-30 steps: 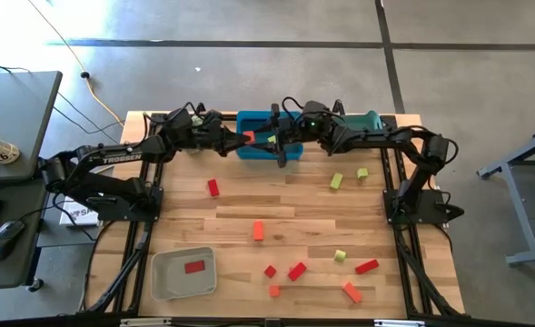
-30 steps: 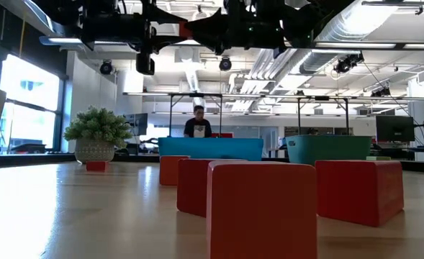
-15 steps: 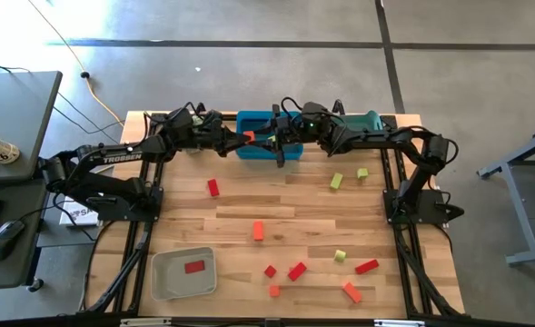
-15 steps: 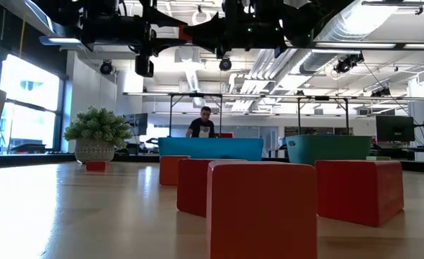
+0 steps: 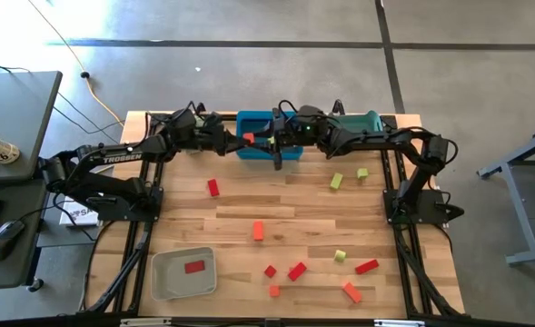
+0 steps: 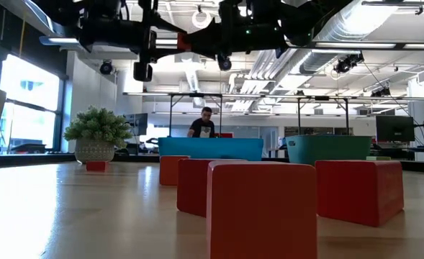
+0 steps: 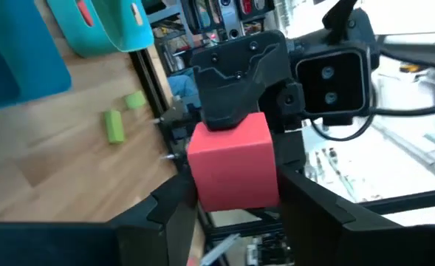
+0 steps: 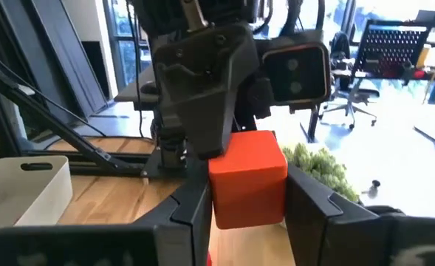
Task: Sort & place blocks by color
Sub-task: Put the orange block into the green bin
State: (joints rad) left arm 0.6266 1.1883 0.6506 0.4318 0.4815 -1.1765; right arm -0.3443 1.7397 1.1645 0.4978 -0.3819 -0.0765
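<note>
High above the blue tray (image 5: 290, 151) at the table's far middle, a red block (image 5: 249, 138) hangs between my two grippers, which meet tip to tip. My right gripper (image 5: 262, 139) comes from the right and is shut on the block (image 8: 247, 185). My left gripper (image 5: 238, 138) comes from the left. It is open, and its fingers (image 7: 174, 214) stand close beside the block (image 7: 232, 170) on either side. Loose red, orange and yellow-green blocks lie on the table, among them a red bar (image 5: 213, 187) and an orange block (image 5: 258, 231). My right gripper pinches the red block by two opposite faces (image 8: 218, 193) between its two fingers. The fingers (image 8: 306, 199) lie level and come from the table's right side. The block is lifted clear, high above the blue tray, and sits square in the hold.
A teal tray (image 5: 369, 120) stands to the right of the blue one. A grey tray (image 5: 163, 282) at the near left holds one red block (image 5: 194, 267). A potted plant (image 6: 96, 131) stands at the far left. Yellow-green blocks (image 5: 337, 180) lie on the right half.
Both grippers have stayed above the blue tray with the red block between them. My right gripper's wrist has turned a little.
</note>
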